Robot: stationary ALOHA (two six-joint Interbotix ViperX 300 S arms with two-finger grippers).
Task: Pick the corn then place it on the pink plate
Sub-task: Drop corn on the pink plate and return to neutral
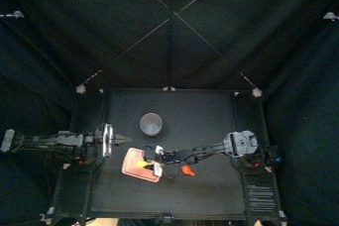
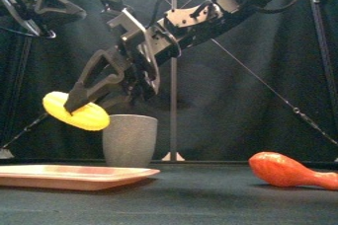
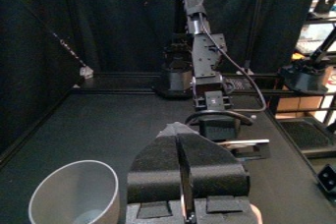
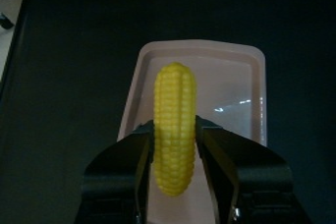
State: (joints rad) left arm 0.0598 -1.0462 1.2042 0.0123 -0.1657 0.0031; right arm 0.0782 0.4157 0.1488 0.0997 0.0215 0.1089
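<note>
Corn (image 4: 174, 100): yellow, knobbly cob with rounded ends, held in the air above the pink tray, not touching it.
Right hand (image 4: 175, 140): black jaws clamped on the cob's lower half.
Pink tray (image 4: 243, 81): flat, smooth, shallow-rimmed rectangle with rounded corners, on the tabletop (image 1: 212, 111).
Left hand (image 3: 184, 135): jaws pressed together, empty, at the left side.
Grey cup (image 2: 129, 140): tall, speckled, behind the tray.
Red drumstick toy (image 2: 294, 171): glossy, lying well right of the tray.

Overhead, table-level, wrist views; tray (image 2: 53, 178) probably shared.
</note>
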